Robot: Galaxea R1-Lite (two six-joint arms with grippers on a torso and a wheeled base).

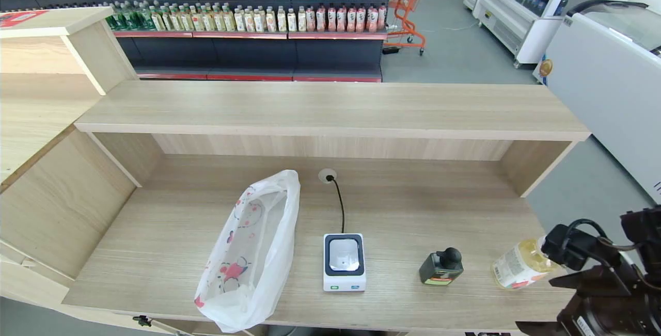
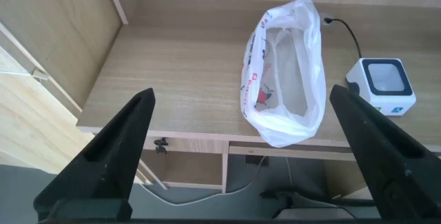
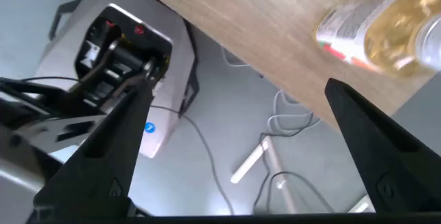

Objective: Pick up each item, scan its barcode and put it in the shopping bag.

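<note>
A white shopping bag (image 1: 248, 253) with red prints lies open on the wooden counter, left of the white barcode scanner (image 1: 344, 261). Right of the scanner stands a small dark bottle (image 1: 441, 268) with a black cap. Farther right, a clear bottle of yellow liquid (image 1: 519, 266) lies on its side near the counter's right end. My left gripper (image 2: 241, 162) is open, held off the counter's front edge, short of the bag (image 2: 286, 72) and scanner (image 2: 386, 83). My right gripper (image 3: 241, 162) is open, off the counter's edge beside the yellow bottle (image 3: 375, 27), holding nothing.
A raised wooden ledge (image 1: 330, 109) runs along the back of the counter, with side walls at both ends. The scanner's black cable (image 1: 340, 202) runs back to a hole in the counter. Beyond are drink shelves, an orange cart and freezers.
</note>
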